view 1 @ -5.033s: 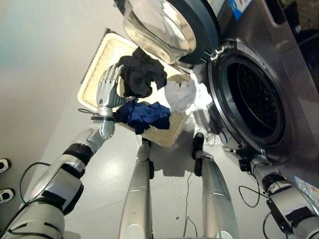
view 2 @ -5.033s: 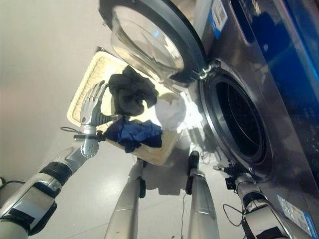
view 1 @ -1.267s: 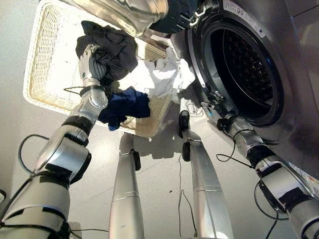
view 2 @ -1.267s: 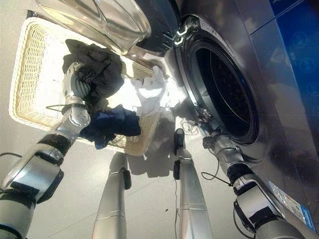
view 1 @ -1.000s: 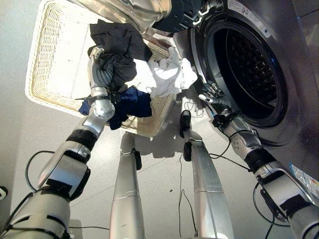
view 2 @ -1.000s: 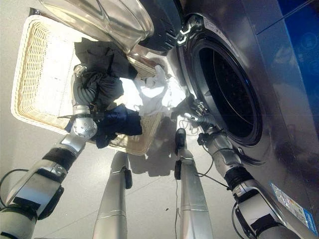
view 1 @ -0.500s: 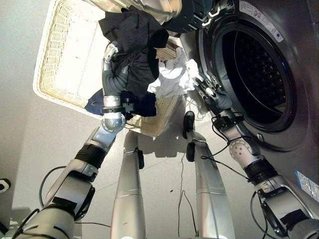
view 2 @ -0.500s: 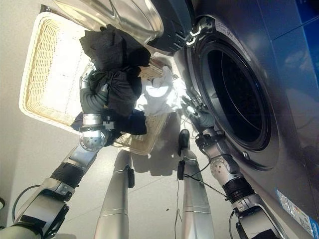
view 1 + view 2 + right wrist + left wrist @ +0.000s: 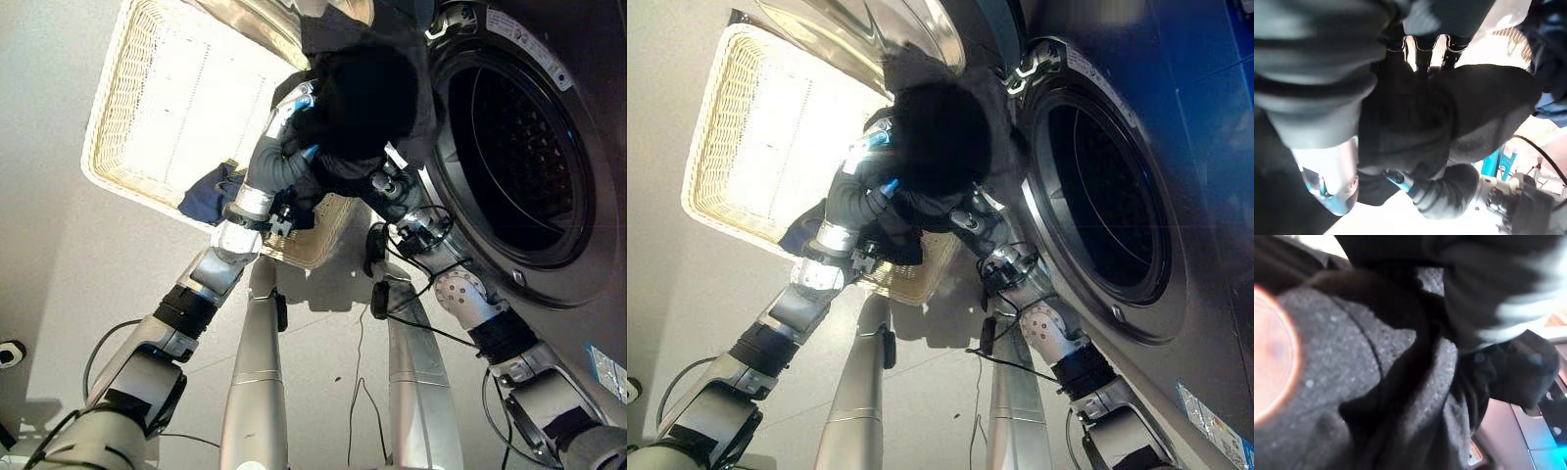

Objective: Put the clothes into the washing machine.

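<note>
Left eye view: left hand (image 9: 286, 127) grips dark garment (image 9: 364, 103) beside washer opening (image 9: 524, 147); right hand (image 9: 390, 186) beneath it, grip indiscernible.

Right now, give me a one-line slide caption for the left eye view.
The left hand lifts a bundled black garment from the cream wicker laundry basket toward the open washing machine drum.

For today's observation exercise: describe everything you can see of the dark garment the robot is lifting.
The dark garment is a bunched black-grey bundle of soft, speckled, fleece-like cloth. It is held up above the wicker basket, beside the washing machine's open drum. The left hand presses into one side of it and the right hand meets it from below.
</note>
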Controlling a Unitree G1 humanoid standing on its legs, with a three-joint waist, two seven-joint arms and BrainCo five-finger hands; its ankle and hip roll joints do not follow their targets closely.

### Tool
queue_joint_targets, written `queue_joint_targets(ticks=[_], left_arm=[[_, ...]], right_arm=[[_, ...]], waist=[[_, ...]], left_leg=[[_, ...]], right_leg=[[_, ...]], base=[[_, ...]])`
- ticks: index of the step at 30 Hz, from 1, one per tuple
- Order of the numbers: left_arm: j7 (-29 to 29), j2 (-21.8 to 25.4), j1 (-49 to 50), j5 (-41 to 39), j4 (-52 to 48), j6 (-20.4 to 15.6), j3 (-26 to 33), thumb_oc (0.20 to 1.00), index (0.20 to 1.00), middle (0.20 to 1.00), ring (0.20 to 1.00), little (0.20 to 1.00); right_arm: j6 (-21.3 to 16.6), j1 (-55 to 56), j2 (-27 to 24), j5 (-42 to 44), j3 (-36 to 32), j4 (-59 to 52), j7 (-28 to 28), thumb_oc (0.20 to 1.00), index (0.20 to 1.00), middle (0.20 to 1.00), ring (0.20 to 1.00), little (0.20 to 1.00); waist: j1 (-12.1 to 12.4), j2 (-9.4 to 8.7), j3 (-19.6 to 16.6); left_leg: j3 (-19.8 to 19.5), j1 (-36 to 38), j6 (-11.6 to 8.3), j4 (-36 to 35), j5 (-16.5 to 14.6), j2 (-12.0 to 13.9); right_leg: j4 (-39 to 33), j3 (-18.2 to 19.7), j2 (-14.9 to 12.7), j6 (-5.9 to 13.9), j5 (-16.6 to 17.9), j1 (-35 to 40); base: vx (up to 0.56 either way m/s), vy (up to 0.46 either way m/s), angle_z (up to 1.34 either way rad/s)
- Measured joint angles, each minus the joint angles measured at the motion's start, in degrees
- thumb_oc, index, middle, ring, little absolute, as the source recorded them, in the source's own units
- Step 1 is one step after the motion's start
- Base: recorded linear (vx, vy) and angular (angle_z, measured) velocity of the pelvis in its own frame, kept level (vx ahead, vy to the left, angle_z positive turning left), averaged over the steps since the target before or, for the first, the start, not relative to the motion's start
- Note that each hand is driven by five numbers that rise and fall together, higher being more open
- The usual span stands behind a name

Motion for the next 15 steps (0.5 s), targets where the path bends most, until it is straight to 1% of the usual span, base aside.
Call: queue_joint_targets(ticks=[3, 4, 10, 15], left_arm=[[-0.3, 0.0, -0.5, 0.0, 0.0, 0.6, -0.1, 0.200, 0.200, 0.200, 0.200, 0.200], [-0.3, 0.0, -1.0, 0.1, 0.0, 1.4, -0.4, 0.200, 0.200, 0.200, 0.200, 0.200], [-0.3, 0.1, -1.3, 0.1, 0.0, 1.7, -1.0, 0.200, 0.200, 0.200, 0.200, 0.200], [-0.3, 0.2, -1.4, 0.2, -0.1, 2.7, -1.0, 0.200, 0.200, 0.200, 0.200, 0.200]], right_arm=[[0.0, -0.1, 0.0, 0.4, 0.0, 0.0, 0.1, 1.000, 1.000, 1.000, 1.000, 1.000], [0.1, -0.2, 0.0, 0.9, 0.0, 0.0, 0.1, 1.000, 1.000, 1.000, 1.000, 1.000], [0.4, 0.1, 0.0, 4.0, 0.1, 0.0, 1.3, 1.000, 1.000, 1.000, 1.000, 1.000], [0.1, 0.2, 0.1, 6.1, 0.5, -0.2, 1.3, 1.000, 1.000, 1.000, 1.000, 1.000]], waist=[[0.1, 0.01, 0.0], [0.3, 0.03, 0.0], [1.3, 0.09, 0.0], [1.3, 0.09, 0.0]], left_leg=[[0.0, 0.0, 0.01, 0.0, 0.0, -0.1], [-0.1, 0.0, -0.02, 0.1, 0.0, -0.1], [-0.2, 0.2, -0.07, 0.1, 0.1, -0.2], [-0.4, 0.2, 0.02, 0.0, 0.2, -0.6]], right_leg=[[0.1, 0.0, -0.1, 0.02, 0.0, 0.0], [0.2, 0.0, -0.1, 0.05, -0.1, 0.0], [0.4, -0.2, -0.3, 0.03, -0.2, 0.1], [0.4, -0.3, -0.7, 0.19, -0.4, 0.1]], base=[[0.00, 0.000, 0.00], [0.00, 0.000, 0.00], [0.00, 0.000, 0.01], [0.00, 0.003, 0.02]])
